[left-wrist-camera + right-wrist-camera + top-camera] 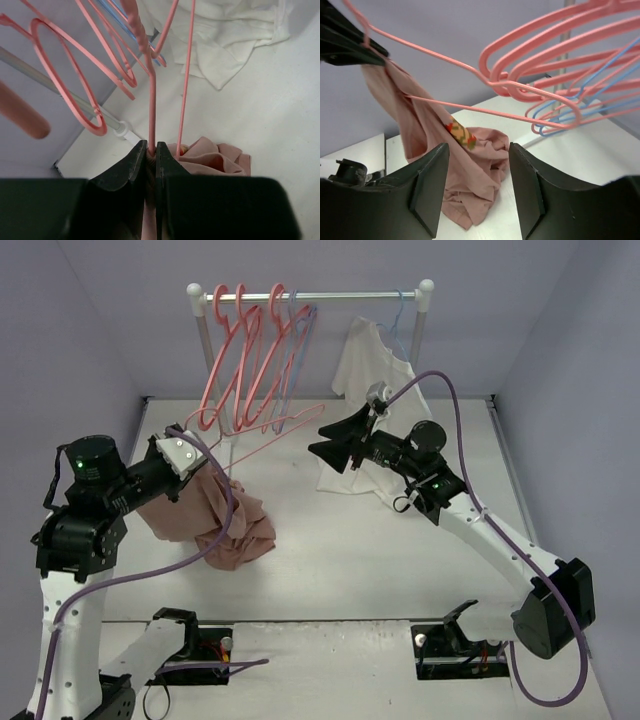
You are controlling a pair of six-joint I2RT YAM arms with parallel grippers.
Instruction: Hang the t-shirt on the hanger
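Your left gripper pinches the hanger wire and pink shirt together, the cloth drooping below; your right gripper faces them, jaws spread apart.

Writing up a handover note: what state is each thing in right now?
left tool: shut on the hanger, cloth seemingly pinched too.
right tool: open, empty.
hanger: gripped at one end, lying sideways in the air.
t-shirt: bunched, top lifted at left tool, rest heaped on the table; not dressed on hanger.
white shirt: hanging from the rail.
spare pink hangers: hooked on rail.
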